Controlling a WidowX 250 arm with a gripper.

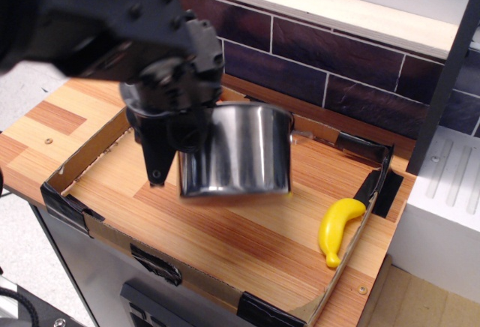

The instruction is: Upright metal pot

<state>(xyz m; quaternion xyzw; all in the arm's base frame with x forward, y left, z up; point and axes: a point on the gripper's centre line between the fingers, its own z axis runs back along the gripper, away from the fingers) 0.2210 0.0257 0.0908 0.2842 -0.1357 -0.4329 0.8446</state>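
Note:
The metal pot (240, 151) is a large shiny steel cylinder. It hangs upright above the wooden tray floor, its base level and off the wood. A thin wire handle (301, 133) sticks out on its right side. My black gripper (174, 141) is at the pot's left wall and rim, shut on the pot. One finger (158, 163) shows outside the wall; the other is hidden by the pot.
A yellow toy banana (336, 229) lies at the tray's right side. The shallow cardboard tray wall (105, 229) with black tape corners surrounds the wood floor. A dark tiled back wall (337, 64) stands behind, and a white unit (450, 192) at right.

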